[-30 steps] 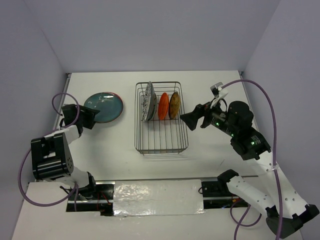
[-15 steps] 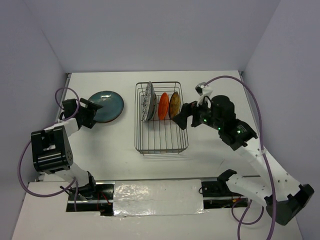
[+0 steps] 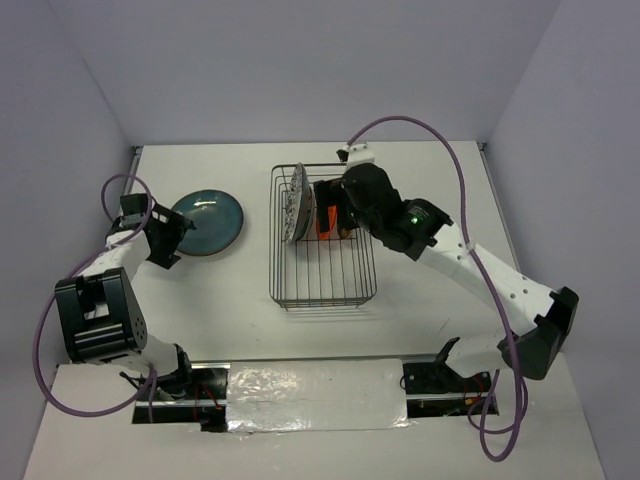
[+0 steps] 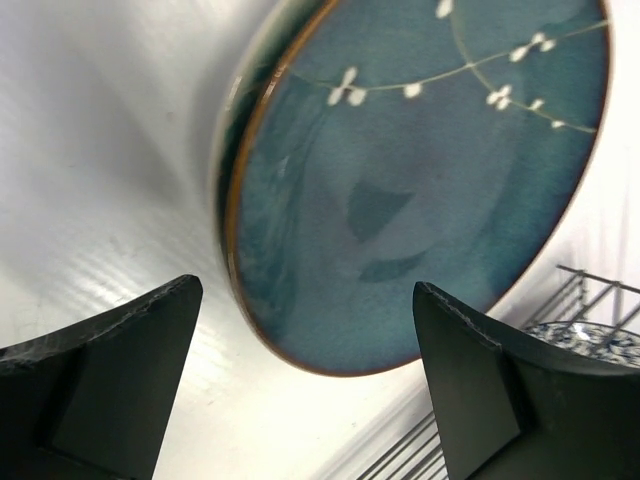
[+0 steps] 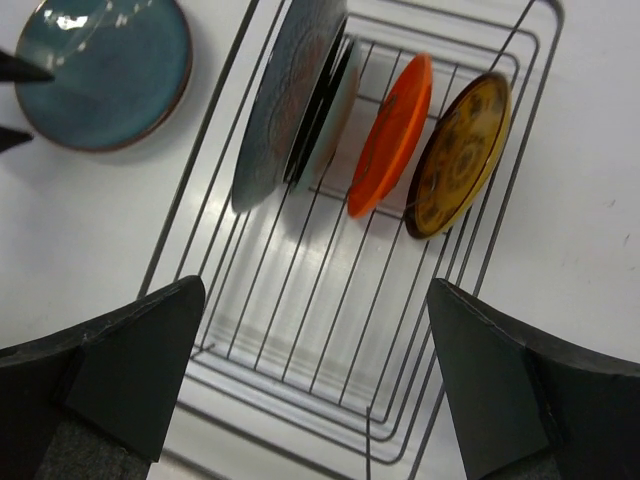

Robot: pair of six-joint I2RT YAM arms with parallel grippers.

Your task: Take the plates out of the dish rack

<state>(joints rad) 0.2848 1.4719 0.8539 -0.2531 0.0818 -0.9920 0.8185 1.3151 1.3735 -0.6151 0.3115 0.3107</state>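
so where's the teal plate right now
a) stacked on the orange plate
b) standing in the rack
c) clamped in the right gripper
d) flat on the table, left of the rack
D: the teal plate lies flat on the table, to the left of the rack and outside it. The orange plate stands on edge inside the rack.

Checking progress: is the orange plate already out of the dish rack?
No, the orange plate stands on edge inside the dish rack, beside the yellow patterned plate.
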